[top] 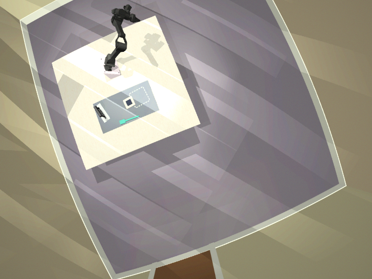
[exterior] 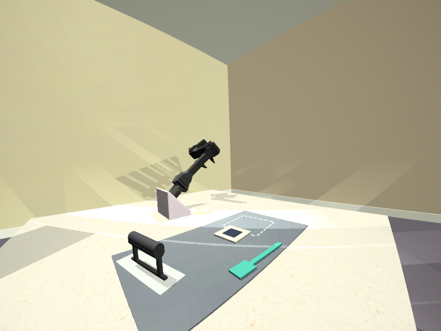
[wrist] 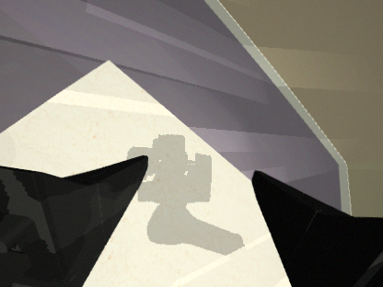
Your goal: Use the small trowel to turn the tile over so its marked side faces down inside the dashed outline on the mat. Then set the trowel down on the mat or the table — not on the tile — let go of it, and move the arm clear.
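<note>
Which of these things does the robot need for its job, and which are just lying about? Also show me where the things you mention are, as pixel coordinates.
Needed:
- flat turquoise trowel (top: 122, 121) (exterior: 243, 269)
- square cream tile with a dark centre (top: 125, 105) (exterior: 221, 234)
- grey rectangular mat with a dashed outline (top: 114, 125) (exterior: 199, 285)
- black gripper (top: 137, 20) (exterior: 209, 163) (wrist: 200, 168)

Seemingly not needed:
- black round-barred stand
- white rectangle beneath it (top: 107, 119) (exterior: 160, 289)

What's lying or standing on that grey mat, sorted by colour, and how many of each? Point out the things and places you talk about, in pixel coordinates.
Teal: 1 (trowel (top: 122, 121) (exterior: 243, 269))
Cream with a dark square: 1 (tile (top: 124, 103) (exterior: 220, 234))
Black: 1 (bar on a stand (top: 100, 111) (exterior: 145, 244))
White: 1 (flat sheet (top: 105, 118) (exterior: 159, 287))
Total: 4
</note>
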`<state>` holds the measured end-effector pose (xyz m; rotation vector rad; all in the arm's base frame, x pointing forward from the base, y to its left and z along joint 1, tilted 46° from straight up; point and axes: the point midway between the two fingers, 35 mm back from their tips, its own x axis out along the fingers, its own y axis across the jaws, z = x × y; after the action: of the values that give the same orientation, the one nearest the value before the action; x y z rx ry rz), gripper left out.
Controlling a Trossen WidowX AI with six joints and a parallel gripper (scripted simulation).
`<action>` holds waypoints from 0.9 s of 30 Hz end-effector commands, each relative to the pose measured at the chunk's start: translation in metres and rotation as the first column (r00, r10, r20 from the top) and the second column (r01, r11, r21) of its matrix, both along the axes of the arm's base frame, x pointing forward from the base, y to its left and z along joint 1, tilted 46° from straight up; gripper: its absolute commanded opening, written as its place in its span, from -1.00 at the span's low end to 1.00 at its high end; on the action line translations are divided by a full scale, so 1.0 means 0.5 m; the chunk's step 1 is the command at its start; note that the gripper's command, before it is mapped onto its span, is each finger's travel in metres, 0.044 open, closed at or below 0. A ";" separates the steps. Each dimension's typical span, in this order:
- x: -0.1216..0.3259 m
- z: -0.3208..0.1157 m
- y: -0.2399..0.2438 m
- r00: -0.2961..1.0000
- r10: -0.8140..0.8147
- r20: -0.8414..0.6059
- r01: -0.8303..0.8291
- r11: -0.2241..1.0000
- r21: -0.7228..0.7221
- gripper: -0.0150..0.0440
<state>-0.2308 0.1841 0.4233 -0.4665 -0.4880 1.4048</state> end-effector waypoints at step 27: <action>0.000 0.000 0.000 1.000 0.000 0.000 0.000 1.000 0.000 -0.49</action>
<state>-0.2308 0.1841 0.4233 -0.4665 -0.4880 1.4048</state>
